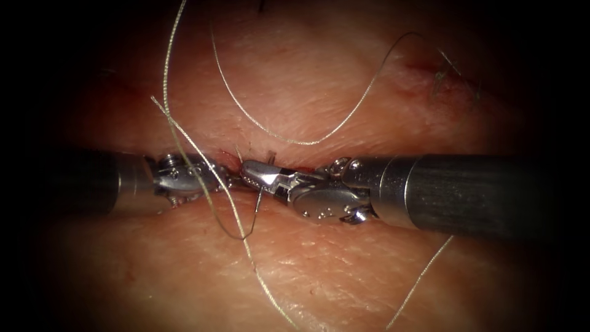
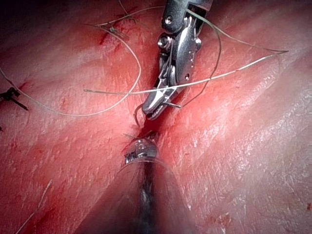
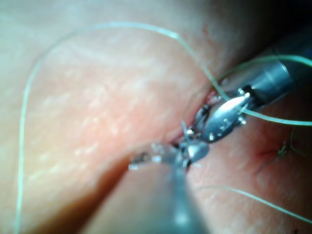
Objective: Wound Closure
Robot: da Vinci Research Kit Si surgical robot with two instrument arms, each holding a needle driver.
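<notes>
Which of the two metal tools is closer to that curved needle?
Right. The right tool grips the needle in its jaws over the cut; the left tool sits just beside it, to the left.

— Any lettering, numbers or brand marks to read on the metal of the right pincer [image 1: 258,174] or on its dark shaft [image 1: 467,193]?
— None legible; bare steel, screws and glare
— On the tissue [image 1: 344,270] or along the thread [image 1: 270,295]?
— Nothing written there either
</notes>
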